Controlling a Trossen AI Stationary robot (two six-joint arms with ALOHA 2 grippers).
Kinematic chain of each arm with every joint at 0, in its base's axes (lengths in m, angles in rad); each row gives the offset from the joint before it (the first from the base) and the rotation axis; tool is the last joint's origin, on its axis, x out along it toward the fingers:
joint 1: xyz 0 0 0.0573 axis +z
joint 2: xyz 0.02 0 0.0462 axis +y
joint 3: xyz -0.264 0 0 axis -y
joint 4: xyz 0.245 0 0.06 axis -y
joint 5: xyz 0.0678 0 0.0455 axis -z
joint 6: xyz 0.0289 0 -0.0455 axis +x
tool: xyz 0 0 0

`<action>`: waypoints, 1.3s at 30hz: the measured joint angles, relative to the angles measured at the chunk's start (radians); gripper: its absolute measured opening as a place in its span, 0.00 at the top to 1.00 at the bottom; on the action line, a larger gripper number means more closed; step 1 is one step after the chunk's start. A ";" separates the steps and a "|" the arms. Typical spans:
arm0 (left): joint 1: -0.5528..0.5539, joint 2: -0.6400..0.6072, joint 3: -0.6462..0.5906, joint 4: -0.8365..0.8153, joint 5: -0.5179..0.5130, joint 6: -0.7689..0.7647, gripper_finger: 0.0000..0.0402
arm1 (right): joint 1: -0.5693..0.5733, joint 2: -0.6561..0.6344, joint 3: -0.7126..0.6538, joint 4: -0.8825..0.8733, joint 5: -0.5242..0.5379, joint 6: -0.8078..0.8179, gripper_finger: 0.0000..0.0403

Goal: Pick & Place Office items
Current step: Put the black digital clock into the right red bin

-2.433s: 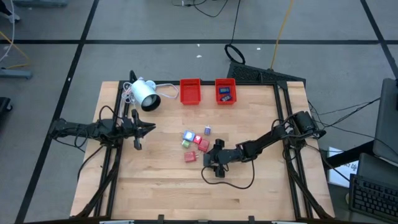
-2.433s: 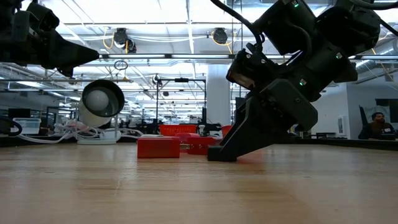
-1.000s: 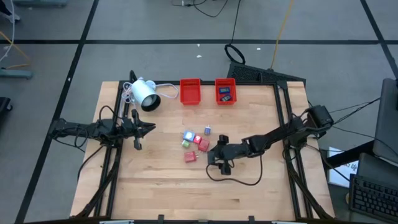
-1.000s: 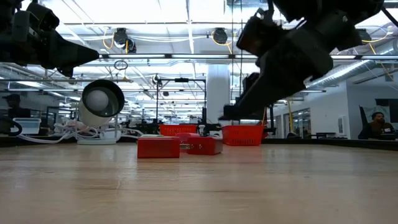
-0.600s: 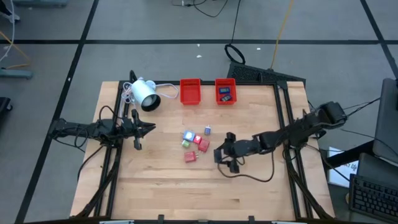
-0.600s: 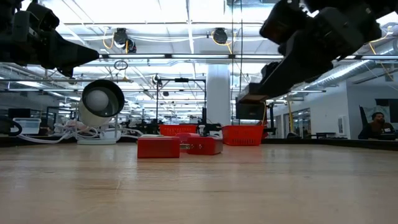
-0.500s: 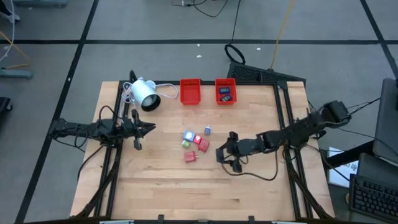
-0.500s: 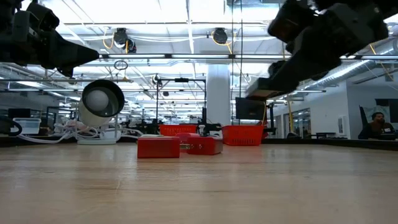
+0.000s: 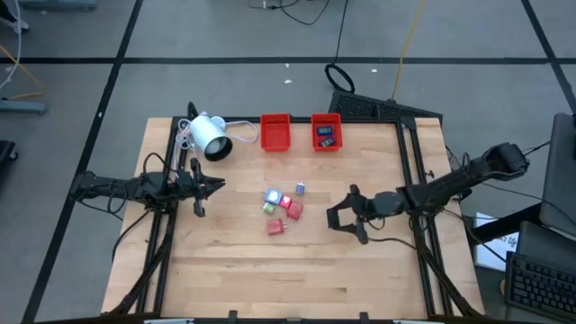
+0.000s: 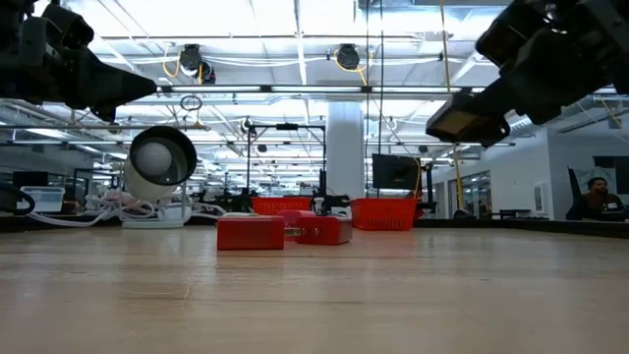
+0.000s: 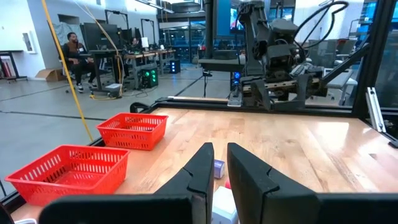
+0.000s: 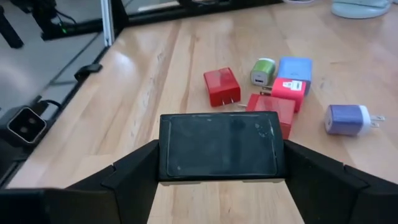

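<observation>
Several small office items (image 9: 282, 207) lie in a cluster at mid-table: red, green, pale blue and purple blocks, which also show in the right wrist view (image 12: 273, 87). My right gripper (image 9: 342, 217) hovers right of the cluster, shut on a flat black block (image 12: 221, 146) that the low view (image 10: 467, 118) shows well above the wood. My left gripper (image 9: 203, 185) waits shut at the table's left edge, its fingers (image 11: 214, 171) touching nothing. Two red trays (image 9: 275, 131) (image 9: 327, 131) stand at the far edge, and the right one holds blue pieces. My right gripper pinches the black block between its two fingers (image 12: 134, 171), one on each short end (image 12: 166, 146). The fingers point toward the table's left, slanting slightly down. The block is lifted clear of the table, with its broad face turned back toward the wrist.
A white cylindrical lamp (image 9: 209, 135) with a cable lies at the far left corner. Bare wood (image 9: 270, 279) stretches along the near side. Black frame rails (image 9: 423, 243) run down both table sides.
My right gripper has drawn back toward the table's right edge, away from the cluster, and risen a little. It has tipped closer to level. The black block has gone with it, up off the table top.
</observation>
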 joint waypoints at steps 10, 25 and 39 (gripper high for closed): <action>0.000 0.000 0.000 0.001 0.000 0.000 0.88 | -0.001 -0.155 -0.114 0.020 0.000 0.040 0.27; 0.000 0.000 0.000 0.000 0.000 0.000 0.88 | -0.002 -0.343 -0.200 0.019 -0.056 0.063 0.27; 0.000 0.000 0.000 -0.001 0.000 0.000 0.88 | -0.036 -0.375 -0.227 0.018 0.031 0.061 0.27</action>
